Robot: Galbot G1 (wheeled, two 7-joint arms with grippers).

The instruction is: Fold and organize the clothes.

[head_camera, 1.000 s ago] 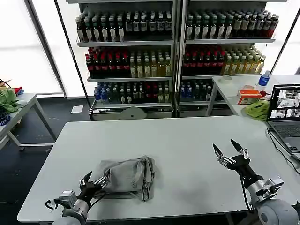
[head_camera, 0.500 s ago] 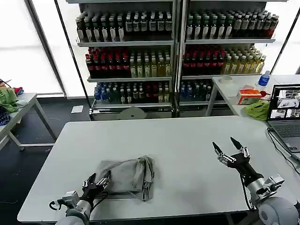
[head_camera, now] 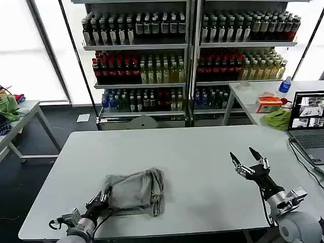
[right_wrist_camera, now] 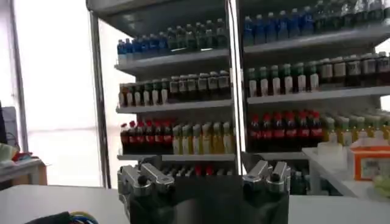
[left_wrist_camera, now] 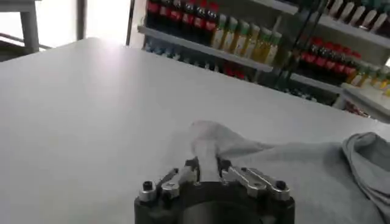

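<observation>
Grey shirt bunched on table, near-left. Left gripper clamped on shirt's near-left edge, cloth pinched btwn fingers. Right gripper spread wide, hovering above table's right side, holding nothing.

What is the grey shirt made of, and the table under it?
The grey shirt, pinched by the left gripper, looks like soft matte cloth, maybe cotton: it crumples and wrinkles. The table top looks hard, smooth and pale, perhaps laminate or plastic.
</observation>
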